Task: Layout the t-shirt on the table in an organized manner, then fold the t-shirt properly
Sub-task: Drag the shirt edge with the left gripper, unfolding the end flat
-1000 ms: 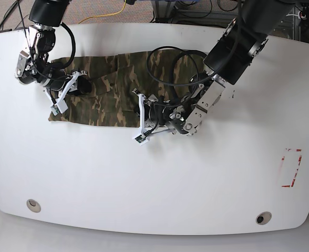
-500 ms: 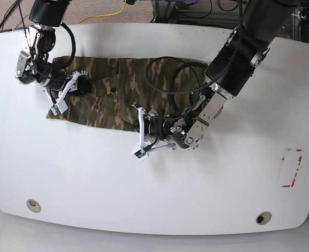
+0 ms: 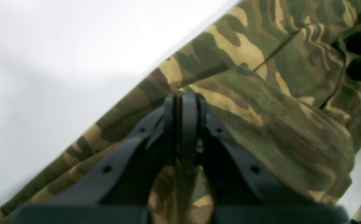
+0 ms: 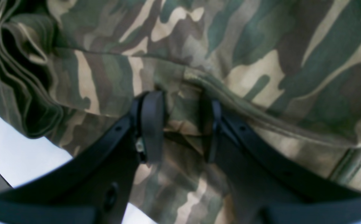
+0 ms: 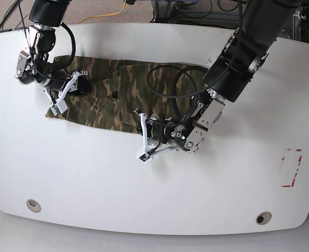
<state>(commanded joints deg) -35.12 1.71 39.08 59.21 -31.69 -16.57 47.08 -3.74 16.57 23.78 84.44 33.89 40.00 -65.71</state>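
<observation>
Toward the far edge of the table [image 5: 160, 184], left of centre in the base view, the t-shirt [image 5: 112, 89] is seen lying as a long narrow band, apparently still bunched. Layout is judged still under way and folding not yet begun; the folds are judged still to be made.

The left gripper [image 3: 183, 102] is seen clenched on a pinch of cloth at the near hem of the band, near the middle of its length. The right gripper [image 4: 180, 124] is seen at the band's left end, jaws standing slightly apart with a fold of fabric between them; a grasp is judged likely.
</observation>
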